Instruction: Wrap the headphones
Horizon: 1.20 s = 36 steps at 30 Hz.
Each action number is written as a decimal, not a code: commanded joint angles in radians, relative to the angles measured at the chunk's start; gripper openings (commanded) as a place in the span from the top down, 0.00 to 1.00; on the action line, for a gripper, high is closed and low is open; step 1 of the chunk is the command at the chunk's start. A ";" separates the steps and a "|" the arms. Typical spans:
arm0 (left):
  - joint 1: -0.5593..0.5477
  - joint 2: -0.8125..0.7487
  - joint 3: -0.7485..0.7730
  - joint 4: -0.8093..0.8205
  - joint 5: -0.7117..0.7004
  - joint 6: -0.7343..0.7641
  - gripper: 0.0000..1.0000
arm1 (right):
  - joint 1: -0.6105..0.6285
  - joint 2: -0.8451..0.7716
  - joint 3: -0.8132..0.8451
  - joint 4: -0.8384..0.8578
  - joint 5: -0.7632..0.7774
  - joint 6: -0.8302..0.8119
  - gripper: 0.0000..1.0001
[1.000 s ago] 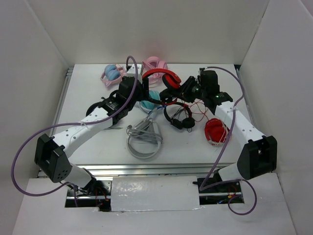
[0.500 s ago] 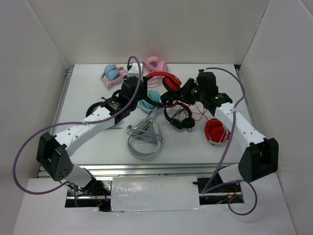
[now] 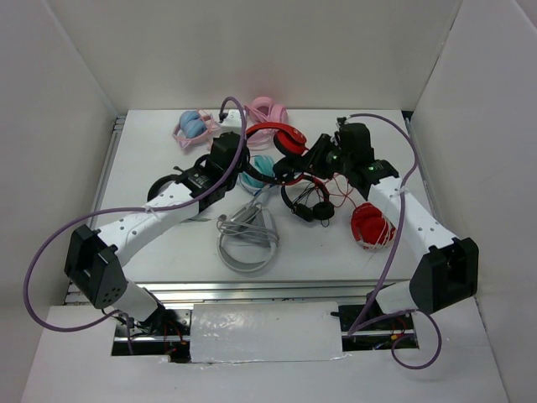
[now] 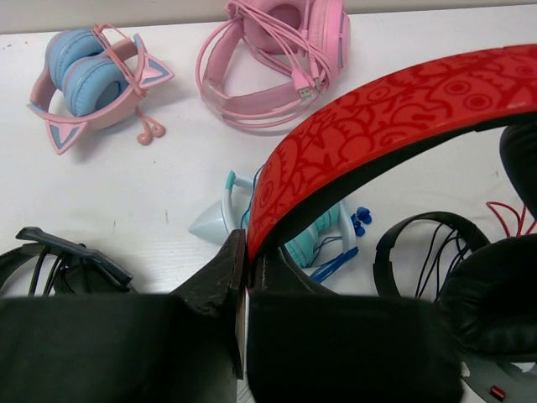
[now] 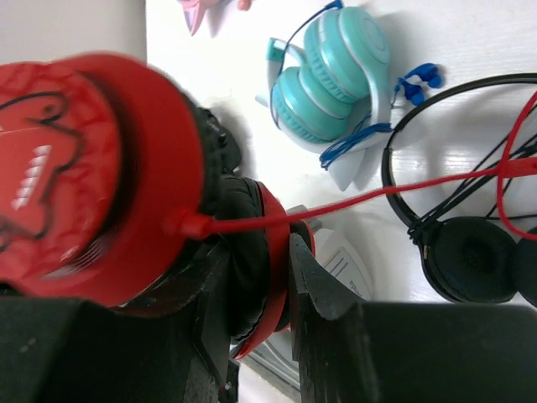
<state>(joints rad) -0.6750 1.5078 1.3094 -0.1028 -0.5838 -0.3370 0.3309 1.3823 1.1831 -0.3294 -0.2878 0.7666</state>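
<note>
Pinches the red headband of the headphones (image 4: 377, 117) in the clenched left tool (image 4: 248, 264), with the band arching up and right from it. Grasps one red cup between the fingers of the right tool (image 5: 260, 256), with the red cable (image 5: 377, 196) running off to its right.

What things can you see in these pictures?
big red headphones: one, red and black, held up, back middle
pink headphones: one, pink, back
cat-ear headphones: one, pink and blue, back left
teal headphones: one, teal, middle
black headphones: two, black, middle right and left
small red headphones: one, red with whitish cord, right
grey headphones: one, grey, front middle
table: one, white, under everything
left hand: one, black, shut on the big red headphones' band
right hand: one, black, shut on their ear cup
</note>
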 commanded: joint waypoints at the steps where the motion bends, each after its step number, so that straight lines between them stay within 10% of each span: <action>1: 0.003 -0.015 -0.002 0.094 -0.037 -0.005 1.00 | 0.005 -0.046 0.007 0.084 -0.184 -0.042 1.00; 4: 0.003 -0.046 0.005 0.087 -0.030 -0.023 1.00 | 0.002 -0.032 0.032 0.024 -0.217 -0.079 0.86; 12: 0.003 -0.123 0.059 0.059 -0.094 -0.045 1.00 | 0.052 -0.184 -0.003 0.055 -0.176 -0.210 0.00; 25: 0.003 -0.106 0.373 -0.044 -0.134 0.018 1.00 | 0.135 -0.626 -0.324 0.185 0.229 -0.529 0.00; 36: 0.003 -0.138 0.651 -0.086 -0.014 0.108 1.00 | -0.009 -0.508 -0.335 0.325 0.178 -0.682 0.00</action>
<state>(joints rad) -0.6731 1.4033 1.8740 -0.2611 -0.6415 -0.2554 0.3557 0.8383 0.8455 -0.1307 -0.0727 0.1493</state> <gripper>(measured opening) 0.094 0.996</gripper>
